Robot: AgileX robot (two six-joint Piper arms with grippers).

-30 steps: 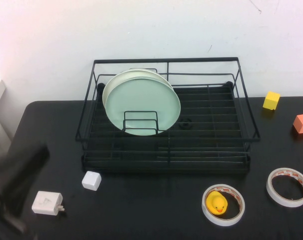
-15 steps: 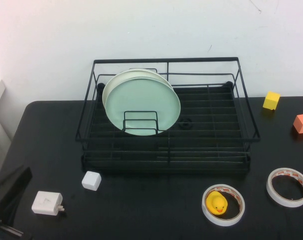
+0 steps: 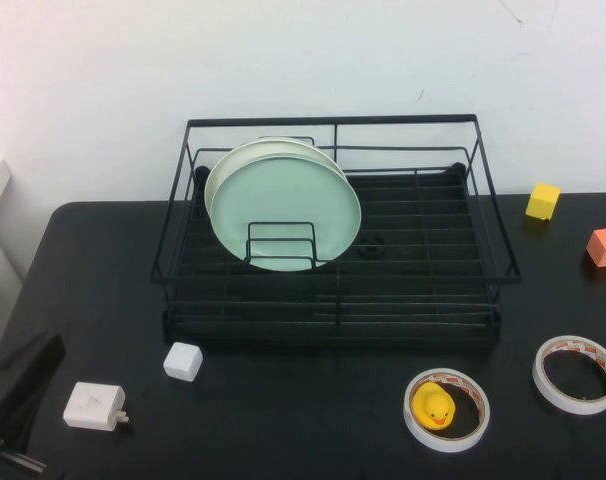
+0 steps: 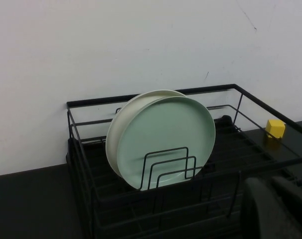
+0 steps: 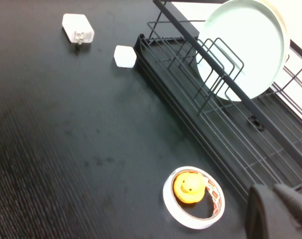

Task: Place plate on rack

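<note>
The pale mint-green plate (image 3: 288, 200) stands on edge inside the black wire rack (image 3: 333, 122), leaning behind the small wire divider (image 3: 281, 245). A cream-white plate (image 3: 221, 172) stands just behind it. In the left wrist view the plate (image 4: 166, 132) and rack (image 4: 91, 103) lie ahead of my left gripper (image 4: 278, 188), which is shut and empty. The left gripper (image 3: 23, 385) sits high above the table's front left corner, far from the rack. My right gripper (image 5: 273, 191) is shut and empty, above the table near the rack's front right; the plate (image 5: 245, 45) shows beyond it.
On the black table in front of the rack lie a white cube (image 3: 183, 361), a white plug adapter (image 3: 94, 406), a tape roll (image 3: 446, 410) holding a yellow duck (image 3: 434, 405), and a second tape roll (image 3: 577, 373). A yellow block (image 3: 543, 200) and orange block (image 3: 605, 246) sit at the right.
The left arm has drawn back and down toward the front left corner since a second ago. Over the last half second it barely moved. Plates and rack are unchanged.
</note>
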